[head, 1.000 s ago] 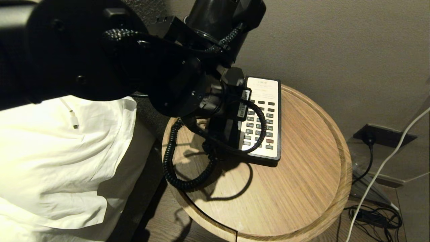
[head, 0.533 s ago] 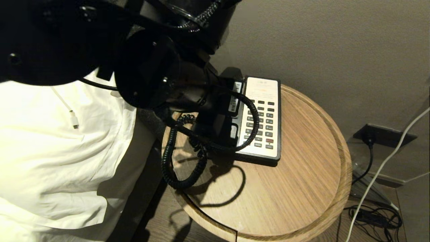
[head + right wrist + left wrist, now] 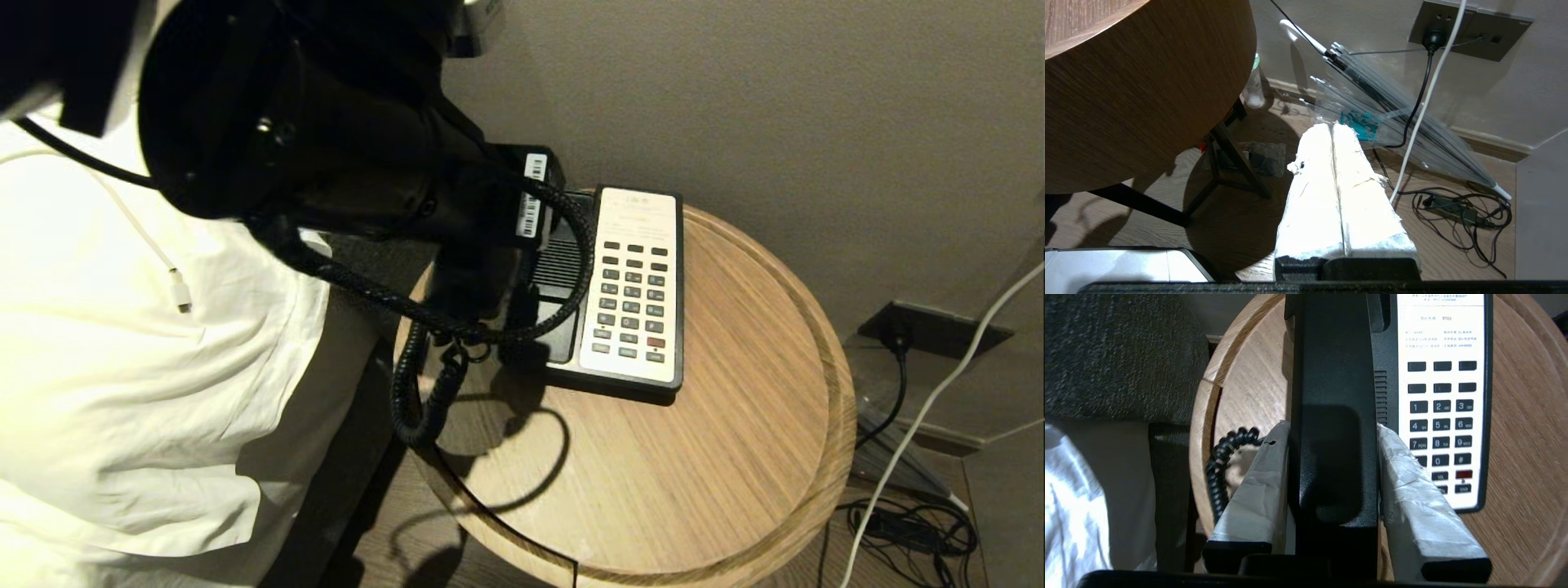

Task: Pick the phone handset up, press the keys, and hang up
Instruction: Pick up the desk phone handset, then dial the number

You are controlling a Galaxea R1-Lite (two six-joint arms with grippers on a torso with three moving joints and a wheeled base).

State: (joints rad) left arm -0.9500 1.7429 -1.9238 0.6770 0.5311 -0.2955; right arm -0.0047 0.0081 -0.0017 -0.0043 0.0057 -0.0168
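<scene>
1. Black plastic is filling the head view: the left arm is crowding over the round wooden table (image 3: pixel 718 457), carrying the phone handset (image 3: pixel 473 282) just above the left side of the phone base (image 3: pixel 571 343), with the coiled cord (image 3: pixel 412 392) drooping to the table's edge. The keys (image 3: pixel 633 298) are sitting uncovered on the white faceplate.
2. Left wrist view: the left pincer (image 3: pixel 1333 428) is standing part-open, its two taped fingers (image 3: pixel 1412 490) pressing the handset's straight mid-section from both sides. Rigid and light, its smooth shell is likely slippery; that narrow middle looks the soundest hold, while the cord may be tugging slightly.
3. Right wrist view: the right pincer (image 3: pixel 1334 134) is hanging below the table, fingers pressed together and holding nothing.
</scene>
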